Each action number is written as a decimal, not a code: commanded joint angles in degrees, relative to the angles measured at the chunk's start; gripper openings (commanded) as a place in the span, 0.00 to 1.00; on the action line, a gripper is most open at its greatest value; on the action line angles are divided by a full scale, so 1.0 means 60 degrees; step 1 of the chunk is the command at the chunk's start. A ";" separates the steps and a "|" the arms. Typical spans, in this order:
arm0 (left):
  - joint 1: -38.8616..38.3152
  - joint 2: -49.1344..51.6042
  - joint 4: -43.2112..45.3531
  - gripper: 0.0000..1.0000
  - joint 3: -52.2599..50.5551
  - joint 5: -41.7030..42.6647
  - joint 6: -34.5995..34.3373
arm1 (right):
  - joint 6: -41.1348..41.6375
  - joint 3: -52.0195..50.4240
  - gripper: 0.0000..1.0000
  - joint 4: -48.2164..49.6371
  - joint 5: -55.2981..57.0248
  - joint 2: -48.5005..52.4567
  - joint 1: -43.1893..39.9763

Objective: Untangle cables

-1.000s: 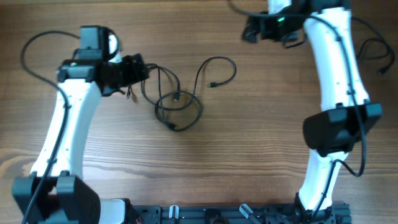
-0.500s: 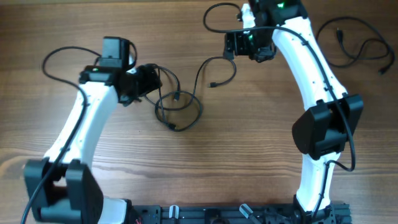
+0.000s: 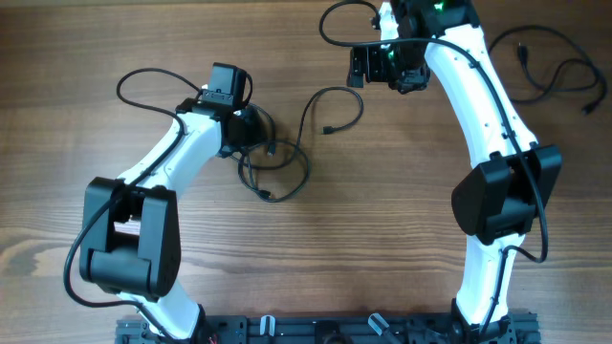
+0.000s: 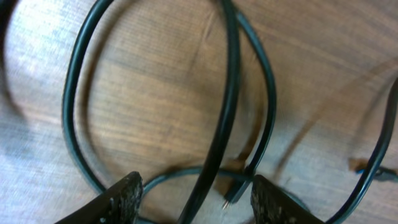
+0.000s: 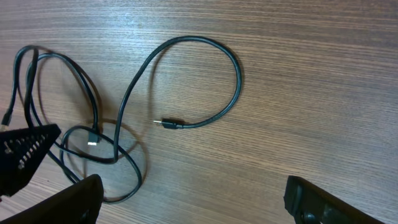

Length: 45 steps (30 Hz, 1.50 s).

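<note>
Both apart: left gripper (image 4: 198, 198) half-open astride cables (image 4: 227, 93), unclamped; right gripper (image 5: 193, 190) wide, empty, above open table (image 5: 311, 93).

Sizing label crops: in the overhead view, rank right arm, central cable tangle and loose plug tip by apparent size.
Largest: right arm, helped by nearness to camera.
Then cable tangle.
Smallest: plug tip.

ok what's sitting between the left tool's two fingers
In the left wrist view, a black cable strand runs through the gap of the left tool, with a small plug beside it.
</note>
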 commanded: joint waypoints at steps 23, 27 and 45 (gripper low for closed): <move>-0.0095 -0.7253 -0.0463 0.04 0.0284 0.3071 0.0594 | -0.1107 -0.0011 0.88 0.0444 -0.0922 0.0098 0.0018; -0.0095 -0.8189 -0.1155 0.04 0.0284 0.3901 0.3442 | -0.2707 0.0011 0.88 0.0426 -0.3333 0.0011 -0.0044; -0.0087 -0.7114 0.0211 0.04 0.0280 0.2317 0.1191 | -0.4149 0.0011 0.83 -0.0277 -0.5071 -0.0047 0.0000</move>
